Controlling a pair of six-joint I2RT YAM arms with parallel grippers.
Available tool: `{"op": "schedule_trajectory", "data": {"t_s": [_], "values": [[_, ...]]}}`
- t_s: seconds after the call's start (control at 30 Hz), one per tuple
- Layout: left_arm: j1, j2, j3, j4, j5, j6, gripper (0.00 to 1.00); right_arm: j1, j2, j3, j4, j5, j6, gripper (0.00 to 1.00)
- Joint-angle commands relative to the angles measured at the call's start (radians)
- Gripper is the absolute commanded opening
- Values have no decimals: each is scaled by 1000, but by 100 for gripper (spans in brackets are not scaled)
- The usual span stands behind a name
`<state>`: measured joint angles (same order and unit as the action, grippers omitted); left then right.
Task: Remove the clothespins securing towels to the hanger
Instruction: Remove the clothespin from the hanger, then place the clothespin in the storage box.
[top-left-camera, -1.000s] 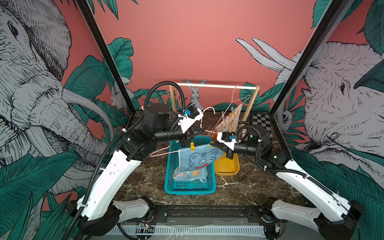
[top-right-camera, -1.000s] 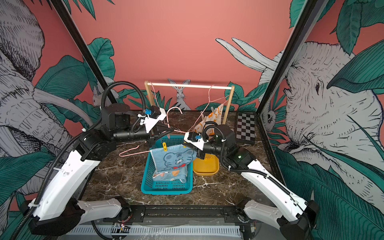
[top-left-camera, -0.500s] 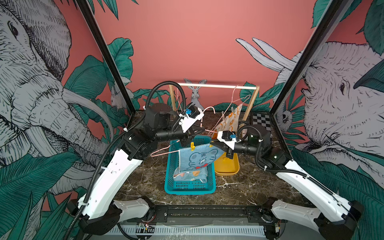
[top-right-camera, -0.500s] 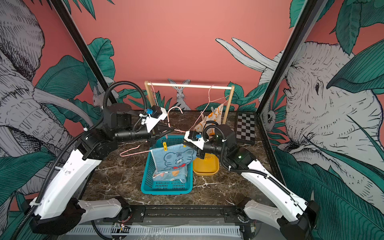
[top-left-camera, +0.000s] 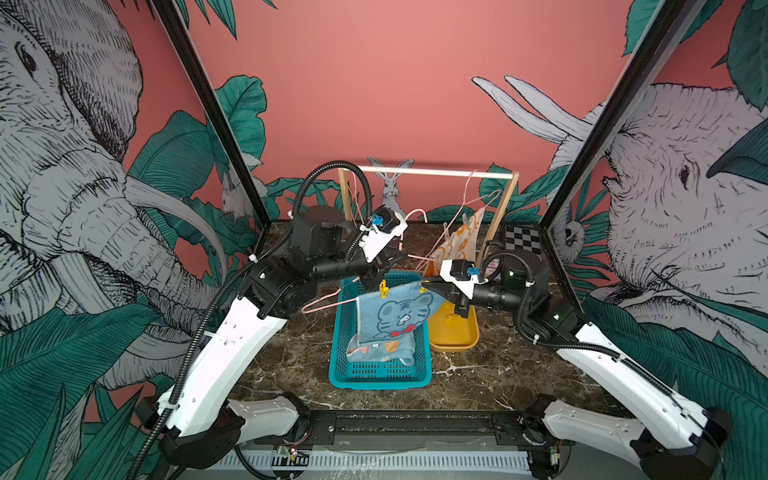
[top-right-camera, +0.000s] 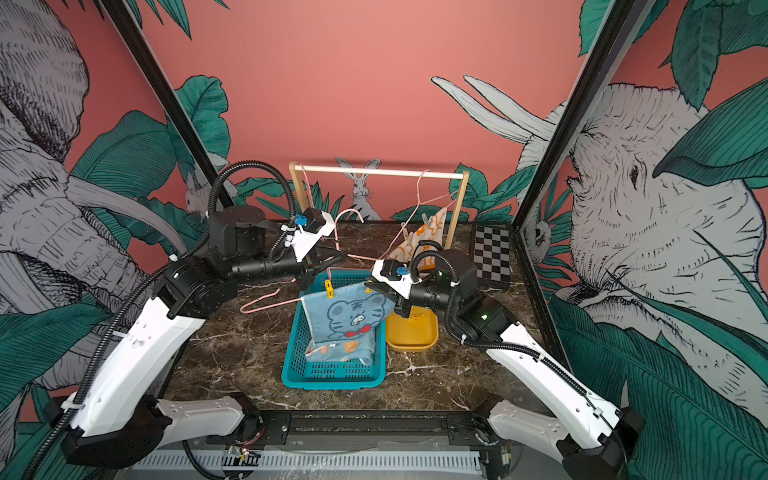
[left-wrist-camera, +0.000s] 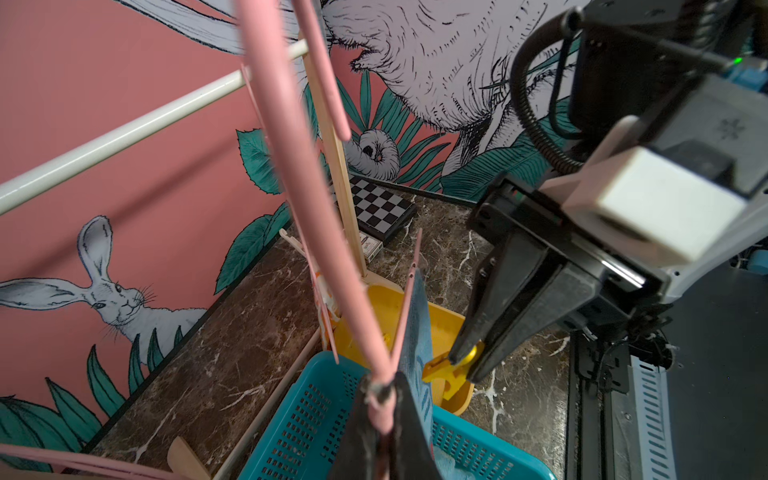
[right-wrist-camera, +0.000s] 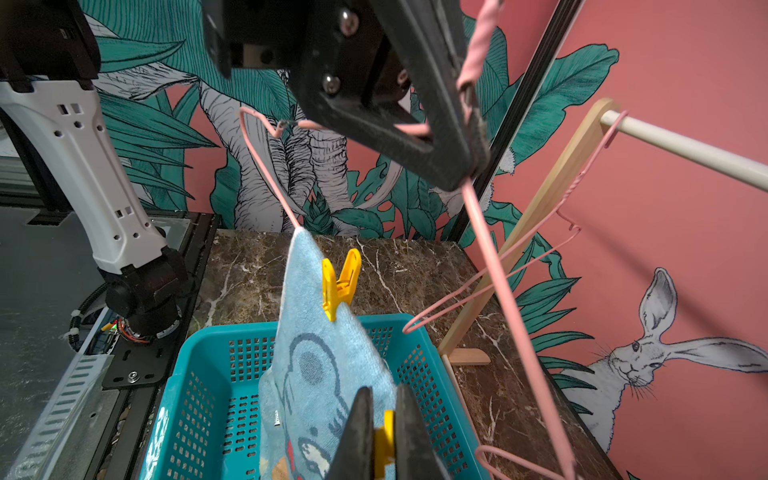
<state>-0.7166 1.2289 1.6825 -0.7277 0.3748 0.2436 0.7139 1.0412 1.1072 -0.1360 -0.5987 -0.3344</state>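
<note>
Pinching the top edge of the blue tiger towel (top-left-camera: 395, 320), two yellow clothespins (top-left-camera: 382, 289) are seen on the pink hanger (top-left-camera: 328, 298), which is held in the air above the teal basket (top-left-camera: 338, 332). The clothespin on the left arm's side (right-wrist-camera: 340, 286) stands upright on the cloth with nothing touching it. The other clothespin (left-wrist-camera: 440, 368), at the towel's opposite corner, is clamped by the right gripper (left-wrist-camera: 465, 365), whose fingers are drawn almost together on its yellow handles (only a sliver of yellow is left showing between the black tips in the right wrist view). The hanger's wire is gripped near its neck by the left gripper (left-wrist-camera: 384, 395), the fingers being pressed shut on it. In both top views the towel's lower end is seen drooping into the basket, where a crumpled light cloth (top-left-camera: 382, 353) is lying. Just beside the basket, on the right arm's side, a yellow tray (top-left-camera: 453, 338) is set on the marble table (top-left-camera: 291, 357). Behind these, a cream towel (top-left-camera: 463, 239) with orange outlines is hung on a second pink hanger from the wooden rack (top-left-camera: 428, 172), and a checkerboard (top-left-camera: 523, 239) is placed near the back corner
</note>
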Motion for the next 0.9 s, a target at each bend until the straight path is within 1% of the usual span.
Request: {"op": "schedule_trajectory", "data": {"t_s": [0.0, 0.17, 0.37, 0.53, 0.7, 0.87], "values": [[0, -10, 16, 40, -42, -8, 0, 7, -32, -4, 61, -12, 23, 9], [0, -32, -6, 54, -92, -6, 0, 6, -70, -33, 60, 54, 39, 9], [0, -60, -10, 51, -83, 1, 0, 1, -133, -87, 20, 169, 54, 9], [0, -83, -18, 50, -95, 2, 0, -17, -167, -135, -21, 241, 80, 9], [0, -104, -20, 54, -102, 3, 0, -50, -194, -208, -39, 297, 129, 9], [0, -110, -17, 43, -117, 7, 0, -89, -231, -315, -6, 337, 214, 8]]}}
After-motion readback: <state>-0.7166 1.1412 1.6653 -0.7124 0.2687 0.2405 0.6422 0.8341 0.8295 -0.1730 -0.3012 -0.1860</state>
